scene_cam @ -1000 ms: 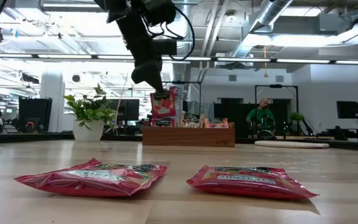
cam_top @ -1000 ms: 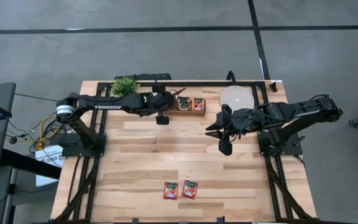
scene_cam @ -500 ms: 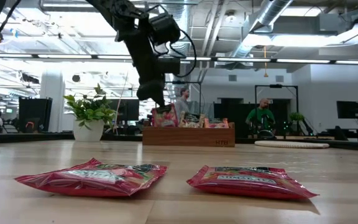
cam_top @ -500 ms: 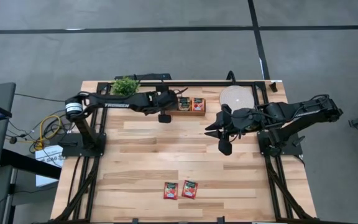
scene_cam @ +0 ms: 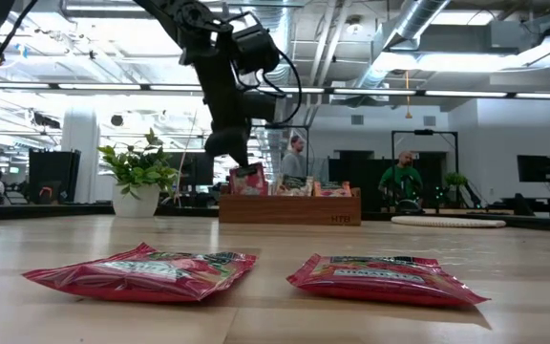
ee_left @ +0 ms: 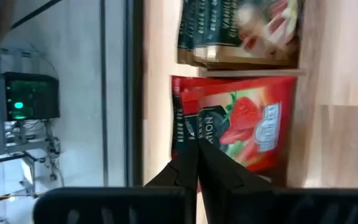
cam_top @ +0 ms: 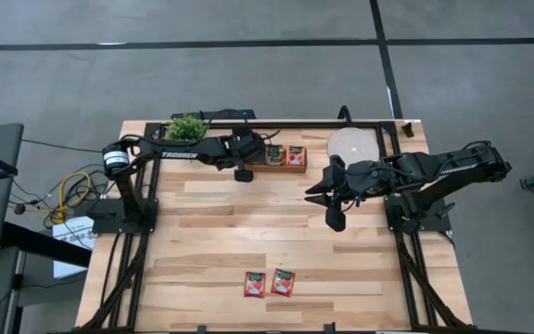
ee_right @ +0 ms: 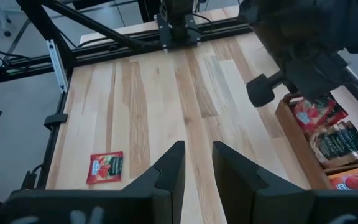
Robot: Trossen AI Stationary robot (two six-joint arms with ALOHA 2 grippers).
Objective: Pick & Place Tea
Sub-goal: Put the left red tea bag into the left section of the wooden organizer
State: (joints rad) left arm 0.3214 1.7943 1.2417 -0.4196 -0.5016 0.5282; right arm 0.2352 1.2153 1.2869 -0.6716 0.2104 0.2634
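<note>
Tea sachet (ee_left: pixel 241 127) pinched in left gripper (ee_left: pixel 194 152), now lowered to the wooden box (scene_cam: pixel 289 206); right gripper (ee_right: pixel 196 163) spread, unmoved.

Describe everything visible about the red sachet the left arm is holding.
The red sachet is a small flat foil-looking packet printed with strawberries, a pale logo patch and a dark green label. The left gripper pinches one edge with its jaws shut, so it hangs upright at the left end of the wooden box, which already holds other sachets. Whether its lower edge touches the box cannot be told.
</note>
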